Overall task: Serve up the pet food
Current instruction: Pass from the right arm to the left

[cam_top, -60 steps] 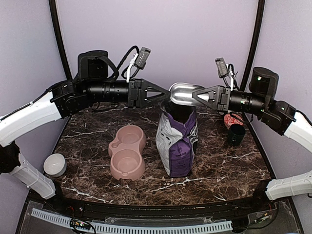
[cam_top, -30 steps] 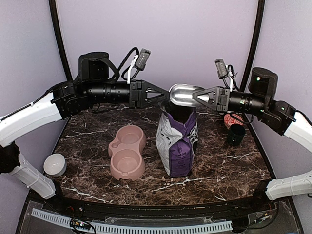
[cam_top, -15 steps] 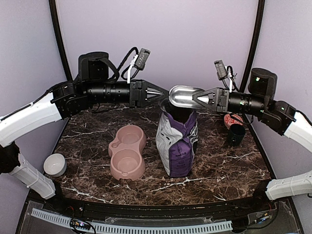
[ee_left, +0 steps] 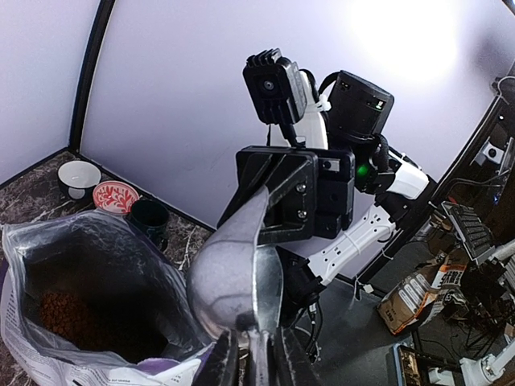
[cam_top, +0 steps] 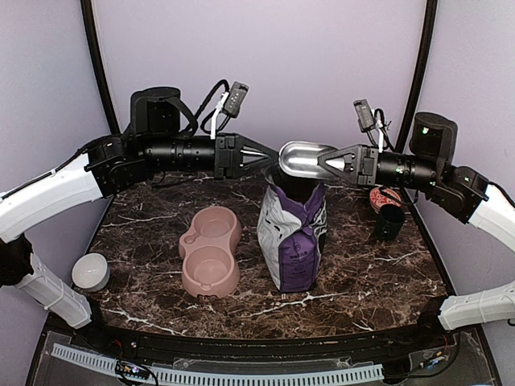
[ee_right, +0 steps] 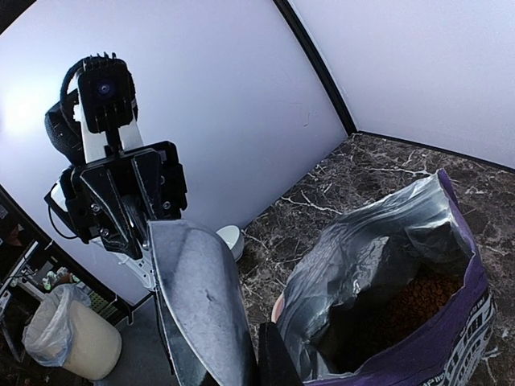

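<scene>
A metal scoop (cam_top: 304, 159) hangs level above the open purple-and-white bag (cam_top: 294, 233), held from the right. My left gripper (cam_top: 272, 157) is closing on its left end; in the left wrist view the scoop (ee_left: 233, 273) has a thin end in my left gripper (ee_left: 253, 358). My right gripper (cam_top: 328, 163) is shut on its right end, and the right wrist view shows the scoop (ee_right: 197, 305) close up. The pet food (ee_left: 60, 314) lies deep in the bag, also in the right wrist view (ee_right: 418, 301). No kibble shows in the scoop. The pink double bowl (cam_top: 211, 251) looks empty.
A small white bowl (cam_top: 91, 271) sits at the table's left edge. A dark cup (cam_top: 390, 222) and a red patterned dish (cam_top: 382, 195) stand at the back right. The bag stands upright just right of the pink bowl.
My left gripper, open around the scoop's left end two seconds ago, is closing on it. The scoop has stayed at about the same height. The right arm has barely moved.
</scene>
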Controlling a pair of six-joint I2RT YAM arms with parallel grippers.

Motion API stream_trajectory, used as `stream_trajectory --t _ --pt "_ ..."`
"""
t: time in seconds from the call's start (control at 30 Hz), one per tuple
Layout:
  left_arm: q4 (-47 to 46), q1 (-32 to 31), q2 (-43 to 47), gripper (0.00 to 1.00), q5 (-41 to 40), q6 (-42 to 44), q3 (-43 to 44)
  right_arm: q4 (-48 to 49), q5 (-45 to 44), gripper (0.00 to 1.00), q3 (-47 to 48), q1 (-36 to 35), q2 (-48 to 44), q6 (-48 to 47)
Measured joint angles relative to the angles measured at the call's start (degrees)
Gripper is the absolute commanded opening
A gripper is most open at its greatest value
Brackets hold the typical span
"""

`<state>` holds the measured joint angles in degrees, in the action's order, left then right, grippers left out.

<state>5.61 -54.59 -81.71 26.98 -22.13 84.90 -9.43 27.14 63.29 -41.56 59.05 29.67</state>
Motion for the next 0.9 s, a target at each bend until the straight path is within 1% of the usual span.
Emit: stream_trajectory --t 0.1,0.17,0.2,0.5,0.73,0.9 --pt "-0.04 0.0 0.0 0.09 0.04 -0.02 -0.11 -0.02 -0.04 0.0 0.0 0.0 0.04 0.0" --pt "-0.09 0.0 0.0 0.02 0.09 0.0 -0.17 -0.04 0.0 0.0 0.0 0.0 0.11 0.02" --pt "-0.13 0.0 0.02 0.0 0.13 0.2 -0.22 -0.04 -0.02 0.0 0.0 0.0 0.15 0.04" --pt "-0.22 0.09 0.02 0.0 0.13 0.28 -0.37 -0.04 -0.02 0.0 0.0 0.0 0.42 0.09" --pt "0.26 0.09 0.09 0.0 -1.11 0.26 -0.7 -0.9 -1.22 0.4 0.44 0.0 1.51 -0.09" --pt "1.25 0.09 0.68 0.0 -2.99 0.28 -1.11 -2.25 -2.69 0.63 0.85 0.0 1.88 -0.46"
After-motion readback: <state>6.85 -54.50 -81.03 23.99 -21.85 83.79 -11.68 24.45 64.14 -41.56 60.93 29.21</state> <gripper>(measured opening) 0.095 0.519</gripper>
